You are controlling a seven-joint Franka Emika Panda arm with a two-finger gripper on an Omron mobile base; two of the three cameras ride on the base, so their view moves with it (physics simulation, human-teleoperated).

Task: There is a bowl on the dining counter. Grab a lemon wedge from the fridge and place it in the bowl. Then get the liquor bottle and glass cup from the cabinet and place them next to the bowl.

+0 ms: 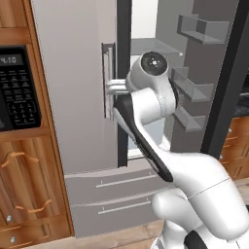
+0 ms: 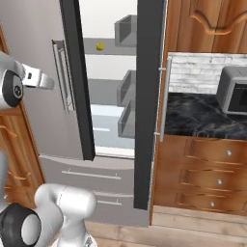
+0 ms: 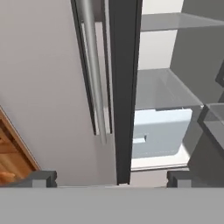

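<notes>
1. The fridge (image 1: 73, 97) stands with its left door shut and its right door (image 2: 147, 96) swung open, showing the lit interior.
2. The lemon wedge (image 2: 100, 47) lies on an upper interior shelf (image 2: 108, 50) of the fridge, seen in the right base view as a small yellow object toward the left of that shelf.
3. The jaws (image 3: 109, 178) stand wide apart and hold nothing; both dark fingertips (image 3: 41, 177) show at the bottom of the hand view, one to each side of the dark edge of the shut left door.
4. In the left base view the gripper points at the vertical bar handle (image 1: 108, 80) of the left door, close beside it; contact cannot be confirmed.
5. The hand view looks along that handle and, to its right, into the fridge at a pale drawer bin (image 3: 159, 133) under a grey shelf.
6. Door bins (image 1: 192, 87) line the inside of the open right door.
7. A black microwave (image 1: 17, 87) sits in wood cabinetry to the left of the fridge.
8. To the right of the fridge, a black marble desk (image 2: 202, 118) over knobbed wooden drawers (image 2: 207, 178) carries a grey toaster oven (image 2: 234, 91).
</notes>
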